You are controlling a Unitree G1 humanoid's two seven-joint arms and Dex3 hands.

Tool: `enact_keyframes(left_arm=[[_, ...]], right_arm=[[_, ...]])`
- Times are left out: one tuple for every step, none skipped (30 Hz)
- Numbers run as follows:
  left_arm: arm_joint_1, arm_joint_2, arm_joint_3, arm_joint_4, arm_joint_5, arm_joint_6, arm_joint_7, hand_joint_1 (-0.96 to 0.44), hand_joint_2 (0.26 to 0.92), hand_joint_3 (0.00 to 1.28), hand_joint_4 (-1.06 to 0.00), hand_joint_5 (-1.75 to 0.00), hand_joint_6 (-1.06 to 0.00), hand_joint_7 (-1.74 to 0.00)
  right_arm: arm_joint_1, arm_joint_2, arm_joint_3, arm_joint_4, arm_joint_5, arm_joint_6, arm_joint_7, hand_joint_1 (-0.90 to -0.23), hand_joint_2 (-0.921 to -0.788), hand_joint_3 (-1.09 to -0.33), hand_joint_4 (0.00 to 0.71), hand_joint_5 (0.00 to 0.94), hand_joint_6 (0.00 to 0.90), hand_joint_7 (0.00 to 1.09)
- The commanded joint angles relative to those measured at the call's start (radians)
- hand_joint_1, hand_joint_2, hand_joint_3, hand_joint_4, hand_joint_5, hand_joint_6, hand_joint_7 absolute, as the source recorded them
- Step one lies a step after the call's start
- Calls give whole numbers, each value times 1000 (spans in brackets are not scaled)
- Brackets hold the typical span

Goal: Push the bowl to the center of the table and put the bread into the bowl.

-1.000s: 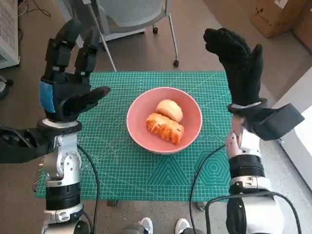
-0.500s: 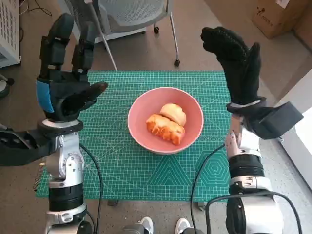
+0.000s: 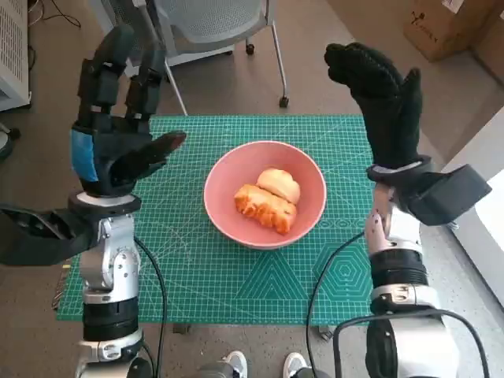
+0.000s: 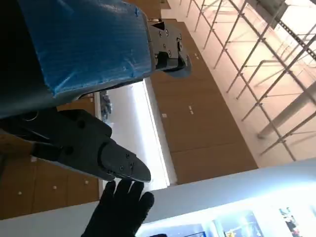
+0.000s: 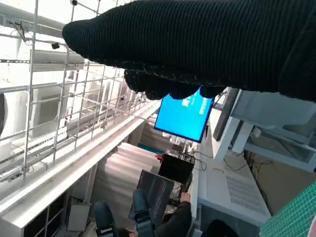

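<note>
Head view first: my left hand (image 3: 114,134), black with blue tape over its back, is raised above the left side of the green gridded cutting mat (image 3: 197,276) that covers the table, fingers spread apart and holding nothing. My right hand (image 3: 386,106), in its black knitted glove, is raised over the mat's right edge, fingers extended and likewise empty. Between them, near the middle of the mat, sits the round pink bowl (image 3: 228,213), and inside it lie two pieces of golden-brown bread (image 3: 268,198), touching each other. A grey mesh office chair (image 3: 209,24) stands beyond the table's far edge. Left wrist view: the taped back of my left hand and its black fingers (image 4: 118,165) point toward a ceiling, with my gloved right hand showing beyond them. Right wrist view: the glove lies as a dark band, and beyond it are a bright blue screen (image 5: 185,118) and a seated person (image 5: 173,222).
</note>
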Motion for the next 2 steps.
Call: enact_keyframes(left_arm=[[-5,12,-17,-33,31,20,18,-353,872,7,-249,-3,-38,-632],[-5,12,-19,-37,36,23,21,-352,873,7,-247,-2,-36,-641]], right_arm=[[31,-12,2,3,-13,3,-1,-553,-921,-626,334,0,476,0],[31,-12,3,3,-13,3,-1,-554,-921,-625,334,1,476,1]])
